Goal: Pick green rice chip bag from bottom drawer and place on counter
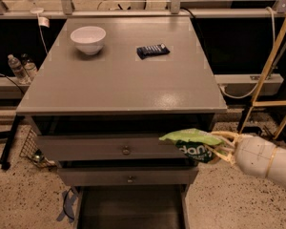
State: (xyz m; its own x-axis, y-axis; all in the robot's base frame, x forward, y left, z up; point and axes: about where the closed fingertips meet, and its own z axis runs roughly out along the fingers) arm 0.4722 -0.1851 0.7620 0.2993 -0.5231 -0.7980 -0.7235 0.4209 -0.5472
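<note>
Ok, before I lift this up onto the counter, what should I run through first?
1. Grip: gripper, at the cabinet's front right, is shut on the green rice chip bag at the bag's right end: ok.
2. Bag out of the bottom drawer, in front of the upper knobbed drawer: ok.
3. Bag above the counter edge: not ok, it is below it.
4. Landing spot: white bowl and dark bar sit toward the back: ok.
5. Grip firmness: cannot tell.

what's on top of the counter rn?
White bowl and dark wrapped bar sit on the counter, nothing hiding it. The green rice chip bag hangs in the gripper by the upper drawers.
</note>
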